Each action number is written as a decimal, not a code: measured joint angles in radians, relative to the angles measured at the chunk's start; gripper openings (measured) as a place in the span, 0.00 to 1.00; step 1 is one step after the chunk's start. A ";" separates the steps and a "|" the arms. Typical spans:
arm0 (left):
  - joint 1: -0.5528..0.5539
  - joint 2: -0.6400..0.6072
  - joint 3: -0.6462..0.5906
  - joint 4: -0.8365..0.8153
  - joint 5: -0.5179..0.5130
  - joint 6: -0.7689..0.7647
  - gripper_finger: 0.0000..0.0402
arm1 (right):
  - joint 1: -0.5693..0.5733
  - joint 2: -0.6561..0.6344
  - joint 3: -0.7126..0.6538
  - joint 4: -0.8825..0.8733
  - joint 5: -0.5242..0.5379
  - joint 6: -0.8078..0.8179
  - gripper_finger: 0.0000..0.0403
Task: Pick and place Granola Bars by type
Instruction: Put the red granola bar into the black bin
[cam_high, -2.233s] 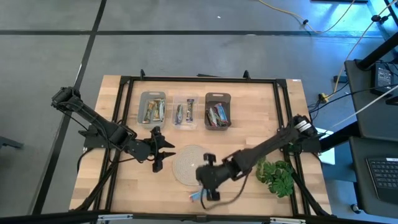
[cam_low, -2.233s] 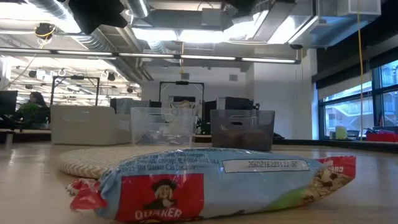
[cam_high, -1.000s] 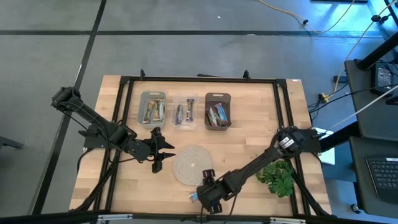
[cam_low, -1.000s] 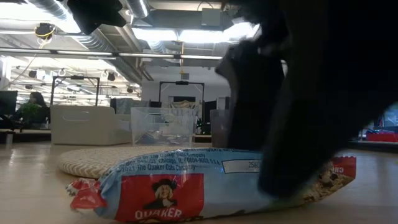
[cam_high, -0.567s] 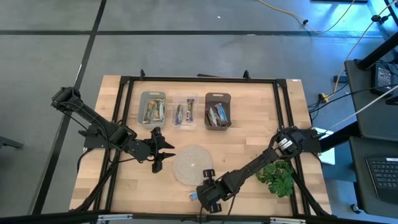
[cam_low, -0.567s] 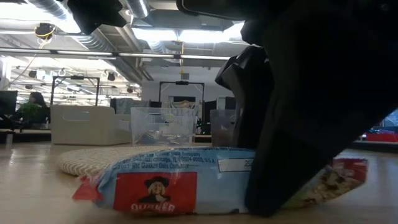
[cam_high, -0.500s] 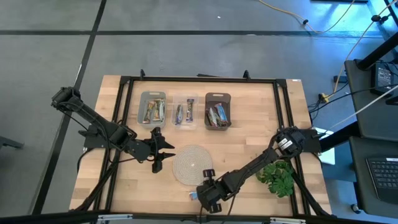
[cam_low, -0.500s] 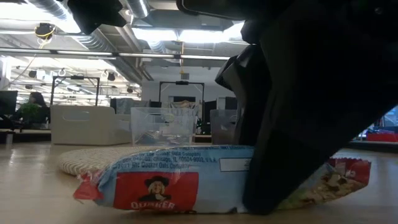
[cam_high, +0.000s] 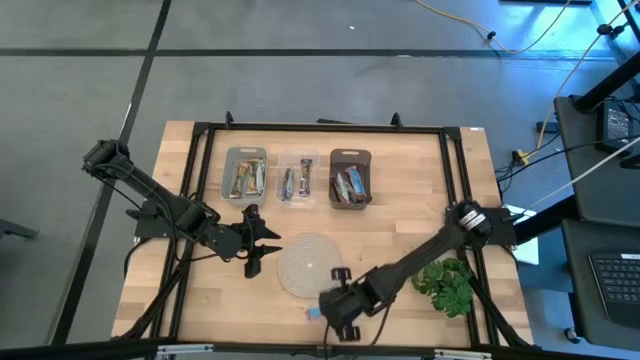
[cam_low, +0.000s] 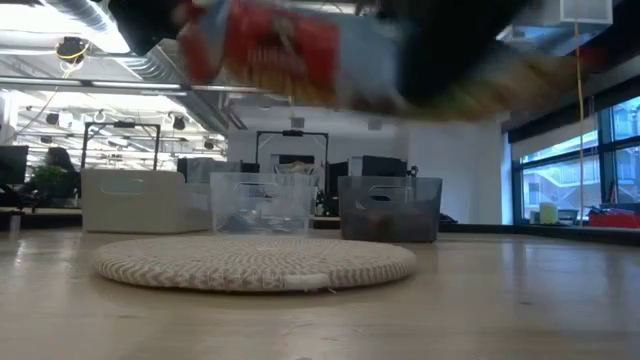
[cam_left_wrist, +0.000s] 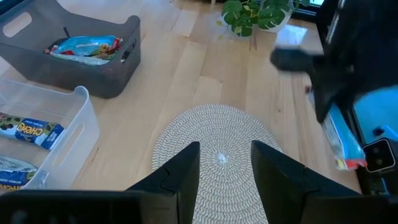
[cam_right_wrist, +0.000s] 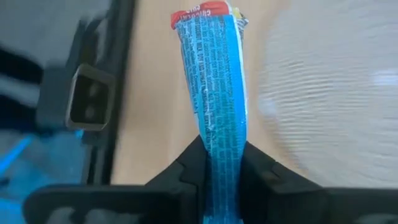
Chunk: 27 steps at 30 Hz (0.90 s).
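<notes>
Right now the right gripper (cam_right_wrist: 222, 163) is clamped on a blue granola bar (cam_right_wrist: 214, 93), fingers pinching across its width near the middle, bar sticking out fwd past the tips. From the high view that gripper (cam_high: 335, 312) sits near the table's front edge, just in front of the round woven mat (cam_high: 309, 264), w/ a sliver of blue bar (cam_high: 314, 315) showing beside it. Low view: bar (cam_low: 300, 50) is up off the table, blurred, red label end visible, well above the mat (cam_low: 255, 262).

Left gripper (cam_high: 256, 243) hovers just left of the mat, fingers (cam_left_wrist: 180, 174) apart, nothing between them; mat (cam_left_wrist: 217, 155) lies right ahead of it in the left wrist view.

Other bars are in 3 bins at the back: grey bin (cam_high: 245, 176) w/ gold-tan ones, clear bin (cam_high: 297, 180) in the middle, dark bin (cam_high: 350, 177) w/ blue ones. Leafy plant (cam_high: 445, 282) stands at the right, near the right arm.
</notes>
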 joint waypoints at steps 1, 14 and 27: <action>0.000 0.000 0.000 0.000 0.000 0.000 0.34 | -0.008 -0.022 0.000 -0.018 0.015 0.018 0.16; 0.000 0.000 0.000 0.000 0.062 -0.026 0.34 | -0.209 -0.312 0.001 -0.529 0.489 0.494 0.16; 0.000 0.000 0.000 0.000 0.055 -0.028 0.34 | -0.586 -0.333 -0.134 -0.447 0.407 0.557 0.17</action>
